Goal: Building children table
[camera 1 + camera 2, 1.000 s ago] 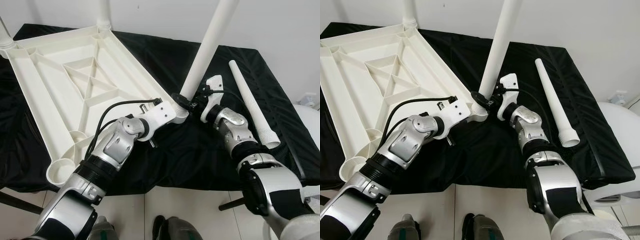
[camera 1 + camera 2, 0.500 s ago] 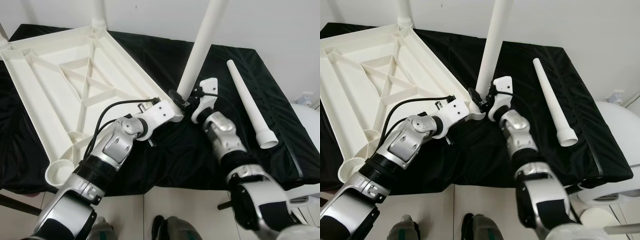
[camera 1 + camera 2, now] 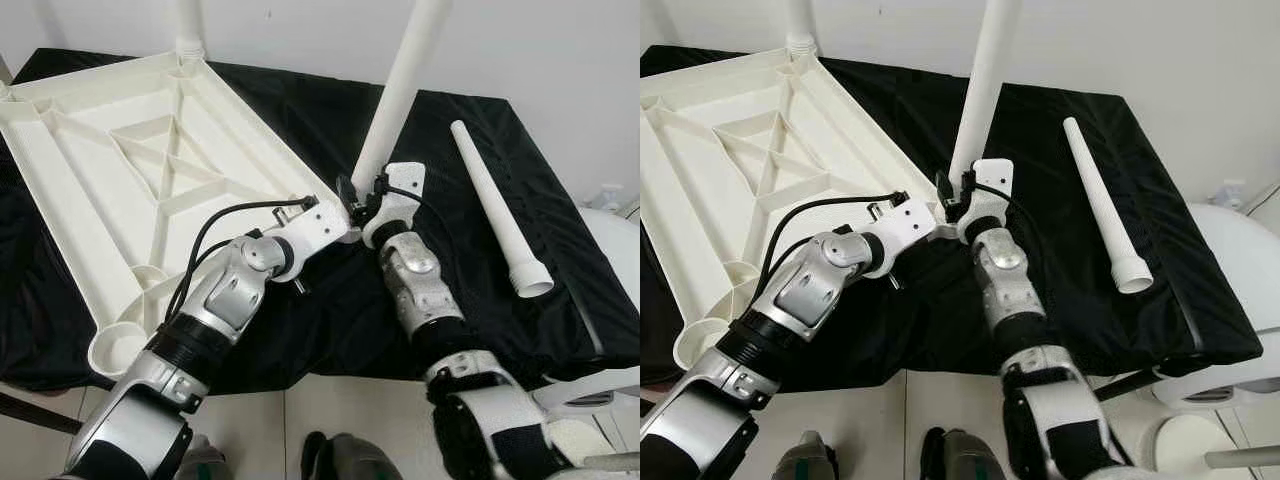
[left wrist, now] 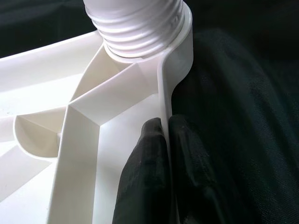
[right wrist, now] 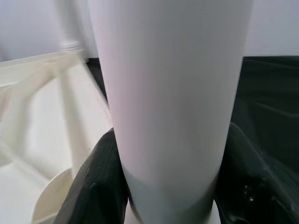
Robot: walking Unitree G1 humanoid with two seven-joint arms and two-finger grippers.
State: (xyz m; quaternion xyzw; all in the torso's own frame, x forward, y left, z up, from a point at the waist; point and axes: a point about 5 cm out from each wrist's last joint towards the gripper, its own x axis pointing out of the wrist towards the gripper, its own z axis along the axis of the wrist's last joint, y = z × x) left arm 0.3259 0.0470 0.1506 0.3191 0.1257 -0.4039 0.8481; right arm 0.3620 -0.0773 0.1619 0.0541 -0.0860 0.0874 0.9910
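1. Tabletop (image 3: 150,190): white plastic, upside down w/ ribbed underside facing up, lying on the black cloth (image 3: 450,280) that covers the worktop. It occupies the left part of the worktop.
2. Corner socket (image 4: 154,42): at the tabletop's near-right corner. A threaded leg end sits in it; thread rings are visible at the collar in the left wrist view.
3. Fitted leg (image 3: 400,90): white tube rising from that corner socket, leaning slightly to the right, top end out of frame.
4. Right pincer (image 3: 355,200): at the base of the fitted leg, clamped on it. Right wrist view shows one black finger (image 5: 98,182) on each side of the tube, both touching it.
5. Left pincer (image 4: 167,140): closed on the tabletop's thin edge rim just beside the corner socket; one finger inside the rim, one outside, both pressed against it. Left arm (image 3: 230,290) reaches in from the near-left.
6. Far leg (image 3: 188,25): another white tube standing at the tabletop's far corner, upper part cut off by the frame.
7. Loose leg (image 3: 495,205): white tapered tube lying flat on the black cloth, right of the right arm, well apart from the tabletop. Wide open end points toward the near edge.
8. Near-left socket (image 3: 115,345): open round ring at the tabletop's near-left corner.
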